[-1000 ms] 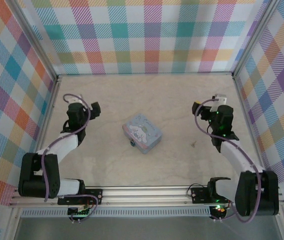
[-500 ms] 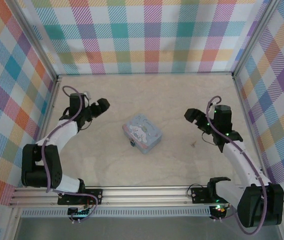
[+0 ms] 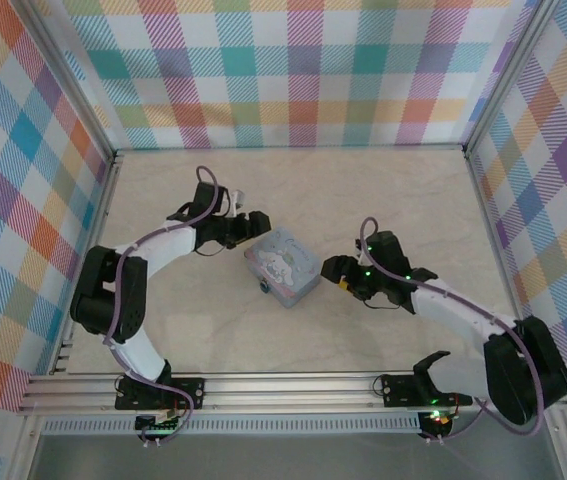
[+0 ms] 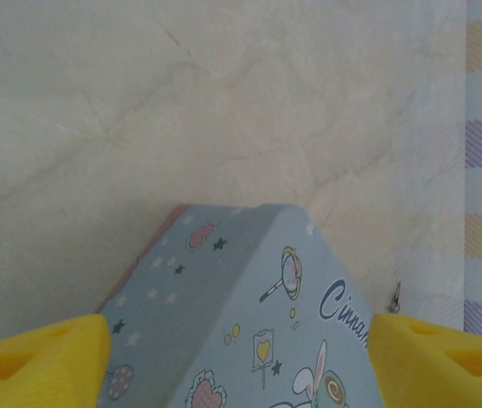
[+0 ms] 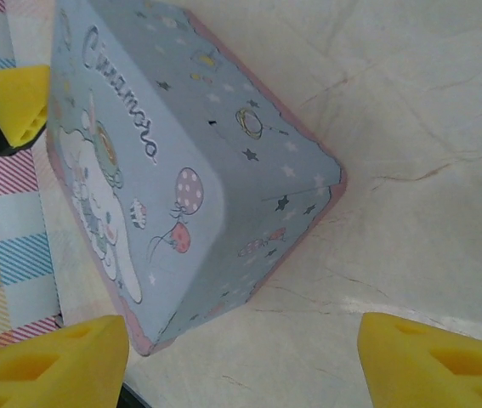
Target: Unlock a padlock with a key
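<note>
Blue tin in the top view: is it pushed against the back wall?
No, the blue tin sits mid-table between the left gripper and right gripper, clear of the plaid back wall.

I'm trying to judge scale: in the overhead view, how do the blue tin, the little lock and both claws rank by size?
1. pale blue tin, largest
2. left gripper and right gripper: alike, so unranked; possibly nearer the camera
3. padlock, by far the smallest

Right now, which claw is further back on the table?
The left claw: it's at the tin's far-left corner, toward the back wall. The right claw is beside the tin's right edge, nearer the front.
</note>
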